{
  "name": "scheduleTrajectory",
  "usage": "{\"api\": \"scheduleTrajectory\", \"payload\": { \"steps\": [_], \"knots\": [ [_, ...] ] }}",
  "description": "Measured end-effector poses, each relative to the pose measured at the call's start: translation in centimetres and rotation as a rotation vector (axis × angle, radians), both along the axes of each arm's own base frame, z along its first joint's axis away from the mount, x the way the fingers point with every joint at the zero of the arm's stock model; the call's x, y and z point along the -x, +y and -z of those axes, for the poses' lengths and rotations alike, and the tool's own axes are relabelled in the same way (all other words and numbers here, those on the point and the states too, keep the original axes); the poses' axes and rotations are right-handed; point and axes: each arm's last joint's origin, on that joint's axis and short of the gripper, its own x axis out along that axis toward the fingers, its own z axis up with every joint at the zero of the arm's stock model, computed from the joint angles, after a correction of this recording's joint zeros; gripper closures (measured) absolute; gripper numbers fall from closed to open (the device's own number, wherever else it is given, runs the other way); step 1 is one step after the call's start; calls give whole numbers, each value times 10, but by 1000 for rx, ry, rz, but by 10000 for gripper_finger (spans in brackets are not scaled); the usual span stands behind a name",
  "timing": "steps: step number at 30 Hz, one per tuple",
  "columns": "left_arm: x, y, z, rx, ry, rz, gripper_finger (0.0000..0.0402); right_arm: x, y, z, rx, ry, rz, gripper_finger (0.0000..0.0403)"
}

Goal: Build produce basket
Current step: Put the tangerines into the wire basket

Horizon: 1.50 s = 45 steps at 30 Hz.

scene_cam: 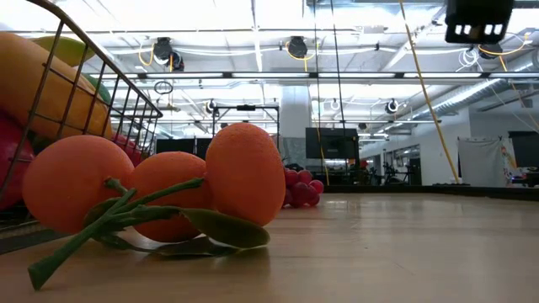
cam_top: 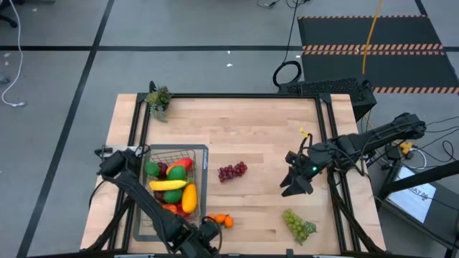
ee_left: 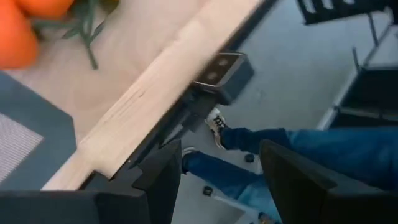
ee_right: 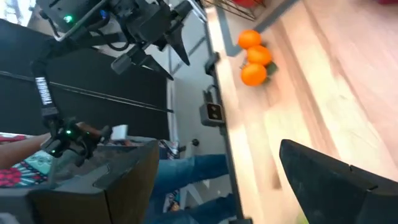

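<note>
Your left end effector (cam_top: 204, 236) is hanging at the counter's (cam_top: 258, 129) near edge, just beside the oranges (cam_top: 222, 221), with its arm folding back along the near side of the basket (cam_top: 197, 152). Its fingers (ee_left: 297, 180) are standing apart with nothing between them, pointing out past the counter edge toward a person's legs in jeans (ee_left: 298, 149) below. The oranges are lying on the wood just off the basket's near right corner, leaves trailing. The basket is holding a banana (cam_top: 167, 185), a mango (cam_top: 189, 198), red and green pieces. To the basket's right, the purple grapes (cam_top: 232, 171) are resting on bare wood. Farther right, your right end effector (cam_top: 294, 183) is hovering above the counter, arm reaching in from the right side, fingers (ee_right: 329, 174) spread and empty. The green grapes (cam_top: 297, 224) are lying nearer than it, well apart from the basket.
</note>
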Motion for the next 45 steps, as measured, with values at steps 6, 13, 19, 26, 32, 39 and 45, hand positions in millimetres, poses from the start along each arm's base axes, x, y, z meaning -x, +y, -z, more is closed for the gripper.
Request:
{"api": "scheduleTrajectory", "payload": {
  "steps": [6, 13, 19, 26, 32, 39, 45],
  "knots": [
    [-10, 6, 21, 13, 94, -135, 186, 9, -3, 2, 15, 60, 5, 74],
    [-20, 19, 35, 11, 158, -309, 186, 10, -4, 2, 7, 67, 45, 74],
    [-33, 30, 50, -17, 185, -364, 186, 9, -5, 2, 5, 72, 79, 74],
    [-43, 41, 65, -55, 205, -393, 186, 9, -5, 1, -24, 82, 95, 74],
    [-45, 45, 69, -51, 246, -383, 186, 8, -5, 0, -45, 90, 107, 74],
    [-38, 40, 70, -64, 273, -370, 186, 8, -5, 1, -51, 95, 115, 74],
    [-35, 44, 72, -130, 279, -365, 188, 8, -5, 1, -42, 90, 131, 74]
  ]
}}
